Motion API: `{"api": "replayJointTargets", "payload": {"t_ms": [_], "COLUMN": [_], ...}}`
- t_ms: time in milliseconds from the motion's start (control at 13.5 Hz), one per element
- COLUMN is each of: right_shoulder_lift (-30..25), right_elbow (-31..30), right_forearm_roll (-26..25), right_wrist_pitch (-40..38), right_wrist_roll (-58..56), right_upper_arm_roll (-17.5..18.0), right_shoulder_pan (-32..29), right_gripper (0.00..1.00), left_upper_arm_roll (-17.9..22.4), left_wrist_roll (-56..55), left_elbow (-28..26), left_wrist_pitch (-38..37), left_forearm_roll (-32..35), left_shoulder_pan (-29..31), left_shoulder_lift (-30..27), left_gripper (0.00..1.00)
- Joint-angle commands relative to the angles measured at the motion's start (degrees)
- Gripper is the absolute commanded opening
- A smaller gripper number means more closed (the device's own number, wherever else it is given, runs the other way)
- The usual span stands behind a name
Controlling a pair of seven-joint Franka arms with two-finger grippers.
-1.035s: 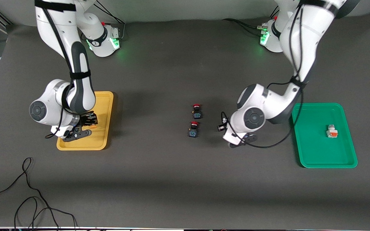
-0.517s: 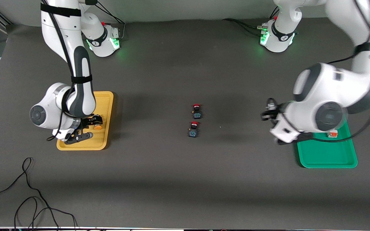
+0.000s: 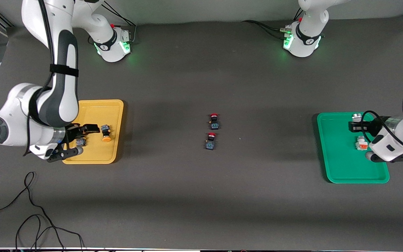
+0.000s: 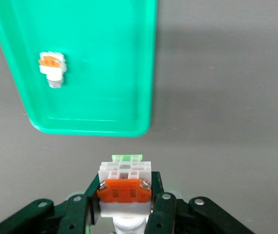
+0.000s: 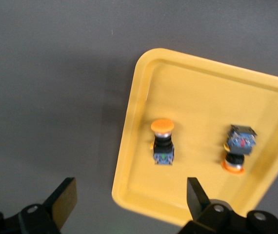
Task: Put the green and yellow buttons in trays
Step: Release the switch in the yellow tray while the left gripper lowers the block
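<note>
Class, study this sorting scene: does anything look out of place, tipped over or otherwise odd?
Nothing looks damaged or spilled. Two red-capped switches sit unsorted mid-table, outside both trays. The yellow tray holds two yellow-capped switches lying on their sides; the left gripper holds a white switch above the green tray.
</note>
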Motion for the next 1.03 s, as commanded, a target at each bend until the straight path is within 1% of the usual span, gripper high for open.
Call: {"api": "replayJointTargets", "payload": {"t_ms": [0, 148, 296, 370, 443, 665, 739, 813, 887, 961], "right_shoulder_lift": [-0.74, -0.75, -0.75, -0.75, -0.83, -3.63, -5.04, -6.79, -9.07, -11.97], "right_elbow": [5.61, 7.55, 8.69, 9.05, 9.49, 12.04, 12.04, 12.04, 12.04, 12.04], "right_forearm_roll": [-3.07, -3.95, -4.83, -5.27, -6.15, -9.40, -9.93, -11.33, -13.60, -16.50], "right_wrist_pitch": [-6.40, -8.52, -9.40, -9.40, -9.49, -11.42, -11.51, -11.60, -11.69, -11.60], "right_wrist_roll": [4.42, 5.13, 5.22, 5.30, 5.83, 8.20, 9.08, 9.69, 10.92, 12.76], "right_upper_arm_roll": [-4.77, -10.21, -15.23, -16.64, -17.18, -16.49, -15.27, -13.69, -10.54, -6.42], "right_shoulder_pan": [4.70, 9.52, 14.27, 15.86, 16.31, 16.05, 15.44, 14.04, 12.11, 9.57], "right_gripper": [1.00, 1.00, 1.00, 1.00, 1.00, 1.00, 1.00, 1.00, 1.00, 1.00], "left_upper_arm_roll": [-0.61, -0.61, -0.52, -0.35, -0.09, 1.14, 1.15, 1.23, 1.41, 1.93], "left_wrist_roll": [4.06, 5.90, 6.18, 6.18, 6.18, 6.18, 6.18, 6.26, 6.26, 6.18], "left_elbow": [-6.09, -12.41, -18.83, -20.68, -22.18, -25.18, -25.71, -26.06, -26.24, -26.33], "left_wrist_pitch": [7.41, 16.44, 26.20, 29.64, 32.90, 40.99, 42.58, 43.64, 44.26, 44.61], "left_forearm_roll": [2.18, 3.31, 4.02, 4.20, 4.46, 6.22, 6.31, 6.31, 6.31, 6.31], "left_shoulder_pan": [2.36, 4.56, 5.09, 5.44, 5.71, 5.71, 5.71, 5.71, 5.80, 5.71], "left_shoulder_lift": [0.14, 0.23, 0.23, 0.57, 1.19, 3.29, 3.82, 4.27, 4.70, 5.06], "left_gripper": [0.00, 0.00, 0.00, 0.00, 0.00, 0.00, 0.00, 0.00, 0.00, 0.00]}}
